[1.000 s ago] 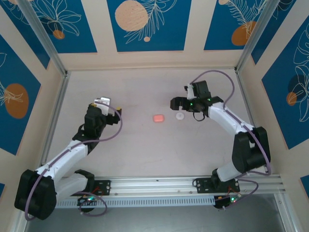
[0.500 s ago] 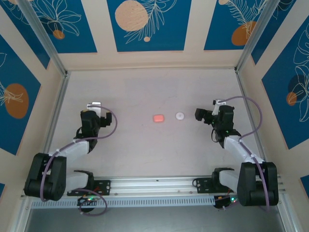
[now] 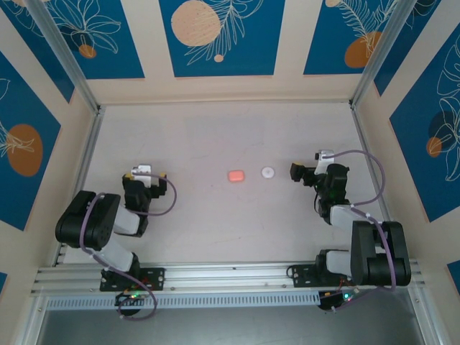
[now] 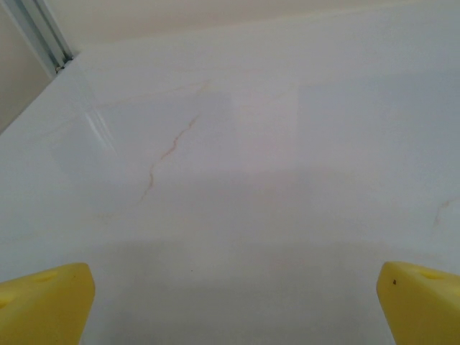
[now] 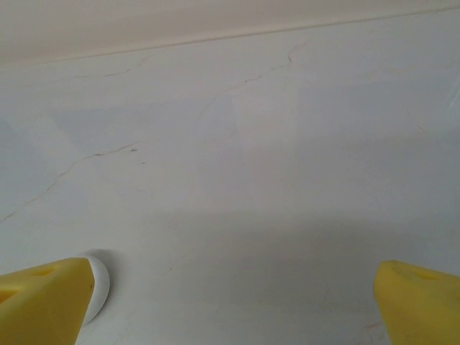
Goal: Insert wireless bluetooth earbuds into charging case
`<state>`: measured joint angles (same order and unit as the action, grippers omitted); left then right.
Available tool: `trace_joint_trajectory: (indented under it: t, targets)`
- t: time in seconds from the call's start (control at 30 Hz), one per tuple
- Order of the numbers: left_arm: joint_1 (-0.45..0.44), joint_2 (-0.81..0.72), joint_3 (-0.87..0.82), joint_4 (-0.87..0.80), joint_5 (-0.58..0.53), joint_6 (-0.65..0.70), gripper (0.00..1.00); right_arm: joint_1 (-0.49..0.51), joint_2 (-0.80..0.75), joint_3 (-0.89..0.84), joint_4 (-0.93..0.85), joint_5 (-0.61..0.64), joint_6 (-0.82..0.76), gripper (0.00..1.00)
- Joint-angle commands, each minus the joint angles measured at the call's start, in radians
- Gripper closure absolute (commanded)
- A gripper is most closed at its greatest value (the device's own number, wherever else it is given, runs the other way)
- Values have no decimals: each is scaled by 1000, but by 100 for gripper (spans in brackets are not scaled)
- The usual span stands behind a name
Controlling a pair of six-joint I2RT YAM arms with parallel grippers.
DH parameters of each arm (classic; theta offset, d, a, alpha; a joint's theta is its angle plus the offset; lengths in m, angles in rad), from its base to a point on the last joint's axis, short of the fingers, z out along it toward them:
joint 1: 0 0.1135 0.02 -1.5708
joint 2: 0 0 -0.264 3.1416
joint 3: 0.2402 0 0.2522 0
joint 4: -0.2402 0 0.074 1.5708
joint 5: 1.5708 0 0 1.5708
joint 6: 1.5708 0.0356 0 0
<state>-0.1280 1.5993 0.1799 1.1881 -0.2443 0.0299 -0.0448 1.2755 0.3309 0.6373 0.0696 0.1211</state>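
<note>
Since a second ago both arms have folded back toward the near edge. The right pincer [image 3: 309,169] has left the side of the white disc [image 3: 268,172] and now sits well apart from it, to its right. The left pincer [image 3: 146,173] has dropped nearer its base. The case and the disc have not shifted.

We count one coral-pink charging case [image 3: 235,175], lying flat near the middle of the pale surface [image 3: 215,230], between the two arms and touched by neither. Whether its lid is up we cannot tell from above. Just to its right, close but apart, lies the one white disc.

We count two pincers. In the left wrist view the left pincer [image 4: 230,309] has its two yellow fingertips [image 4: 43,302] spread wide with nothing between them. The right pincer [image 5: 230,305] is spread just as wide and carries nothing. Its two yellow fingertips [image 5: 43,298] frame bare surface, and an edge of the disc [image 5: 99,286] peeps out beside the left one.
</note>
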Motion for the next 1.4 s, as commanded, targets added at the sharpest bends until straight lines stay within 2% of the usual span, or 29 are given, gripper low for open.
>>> trace_joint_trajectory:
  t: [0.0, 0.13, 0.23, 0.37, 0.43, 0.57, 1.37]
  targets:
    - [13, 4, 7, 166, 0, 12, 0, 19, 31, 9, 94, -37, -42, 1]
    - [13, -29, 89, -35, -27, 1, 0, 61, 101, 11, 174, -38, -70, 1]
    - [18, -33, 190, -233, 0, 2, 0, 101, 186, 31, 224, 3, -104, 1]
    - [27, -37, 179, -219, -4, -13, 0, 80, 251, 36, 274, -20, -89, 1]
    - [27, -38, 178, -217, -4, -12, 0, 53, 236, 64, 189, -66, -75, 1]
    - [28, -37, 177, -214, -4, -10, 0, 5, 251, 80, 188, -142, -32, 1]
    - [27, -38, 178, -214, 0, -8, 0, 6, 249, 83, 175, -134, -34, 1]
